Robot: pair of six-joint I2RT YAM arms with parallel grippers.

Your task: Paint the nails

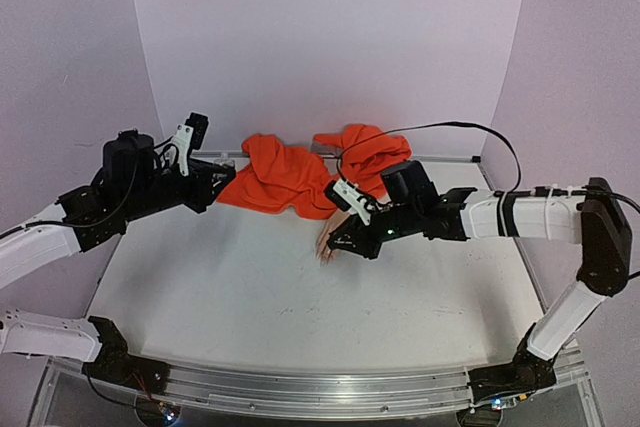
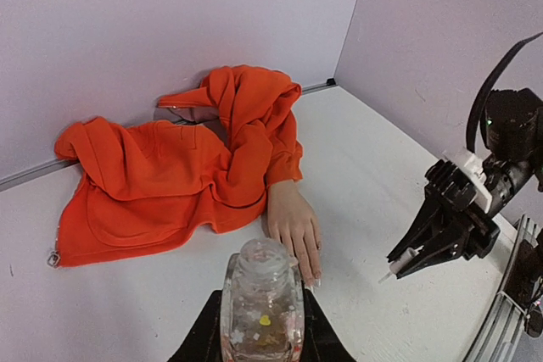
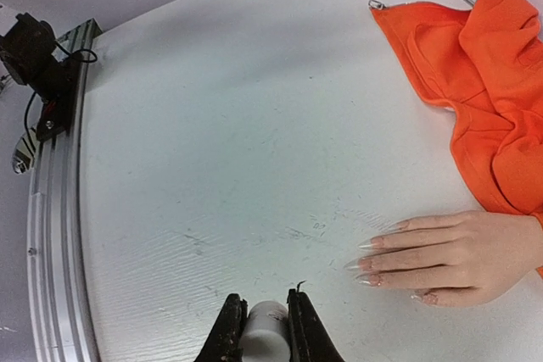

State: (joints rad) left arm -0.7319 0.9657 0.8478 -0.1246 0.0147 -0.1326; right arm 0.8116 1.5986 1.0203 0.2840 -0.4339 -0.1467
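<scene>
A flesh-coloured mannequin hand (image 1: 326,244) lies flat on the white table, its wrist in an orange fabric sleeve (image 1: 280,179). The nails (image 3: 366,265) are long, pale and glossy, also seen in the left wrist view as the nails (image 2: 312,280). My right gripper (image 3: 264,305) is shut on a white brush cap (image 3: 268,333), low over the table a little way from the fingertips. In the left wrist view that right gripper (image 2: 422,249) holds the cap with its brush (image 2: 395,269) pointing down. My left gripper (image 2: 261,296) is shut on a clear, uncapped glitter bottle (image 2: 259,264), back near the sleeve (image 2: 170,175).
The orange garment (image 3: 488,82) is bunched along the back wall. A metal rail (image 1: 320,392) runs along the table's near edge, also seen as the rail (image 3: 51,209). A black cable (image 1: 440,127) arcs over the right arm. Purple walls close the back and sides.
</scene>
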